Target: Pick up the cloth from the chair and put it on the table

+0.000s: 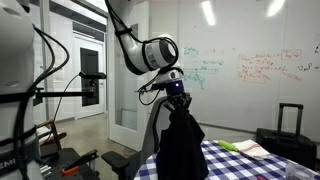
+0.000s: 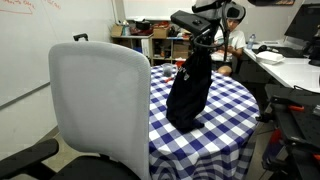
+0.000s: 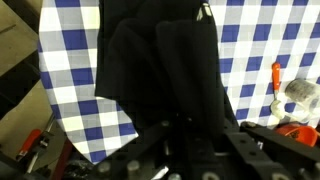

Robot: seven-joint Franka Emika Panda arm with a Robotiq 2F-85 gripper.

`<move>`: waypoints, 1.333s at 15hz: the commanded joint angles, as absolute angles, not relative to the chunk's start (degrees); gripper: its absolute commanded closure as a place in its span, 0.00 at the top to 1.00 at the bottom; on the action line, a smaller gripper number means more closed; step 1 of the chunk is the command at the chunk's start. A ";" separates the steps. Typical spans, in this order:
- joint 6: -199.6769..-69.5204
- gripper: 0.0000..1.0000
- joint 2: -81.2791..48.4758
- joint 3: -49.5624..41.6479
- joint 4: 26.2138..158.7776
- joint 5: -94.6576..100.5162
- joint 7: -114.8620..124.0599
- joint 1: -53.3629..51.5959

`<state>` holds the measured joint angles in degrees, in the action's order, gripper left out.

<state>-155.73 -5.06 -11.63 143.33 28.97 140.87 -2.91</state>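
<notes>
Black fabric cloth: hangs bunched in long vertical folds, top pinched in gripper, body drooping straight down over tabletop; lower end appears to touch checked surface in an exterior view. Wrist view: dark folds spread across checks. Round table with blue-and-white checked cover: directly beneath cloth. White-backed office chair: upright, smooth pale backrest, just beside table edge, apart from cloth

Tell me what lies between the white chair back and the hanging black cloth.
Only bare blue-and-white checked tablecloth separates chair back and black cloth, in an exterior view.
</notes>
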 commanded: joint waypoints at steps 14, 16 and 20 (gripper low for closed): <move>-146.32 0.01 -36.02 -16.45 111.40 26.88 153.45 -6.35; -144.74 0.01 -39.09 -16.28 108.99 24.21 152.73 -5.76; -140.52 0.01 -44.36 -16.44 102.55 19.25 151.74 -5.04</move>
<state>-144.57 -39.94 -15.80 109.25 22.61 152.01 -4.95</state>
